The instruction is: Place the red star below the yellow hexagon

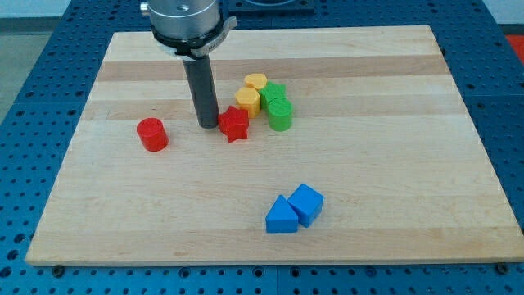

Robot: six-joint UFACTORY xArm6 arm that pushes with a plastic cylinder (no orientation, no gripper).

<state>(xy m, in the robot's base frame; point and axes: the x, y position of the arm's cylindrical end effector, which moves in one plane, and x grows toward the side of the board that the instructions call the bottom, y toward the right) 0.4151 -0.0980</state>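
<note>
The red star (pixel 235 124) lies on the wooden board near the middle, just below and to the left of a yellow hexagon (pixel 248 100). A second yellow block (pixel 256 82) sits right above that hexagon. My tip (pixel 207 124) rests on the board at the red star's left side, touching or nearly touching it. The rod rises straight up from there to the arm's head at the view's top.
A green star (pixel 274 92) and a green cylinder (pixel 280 115) sit to the right of the yellow blocks. A red cylinder (pixel 152 134) stands to the left of my tip. A blue triangle (pixel 282 216) and a blue cube (pixel 307 202) lie together near the view's bottom.
</note>
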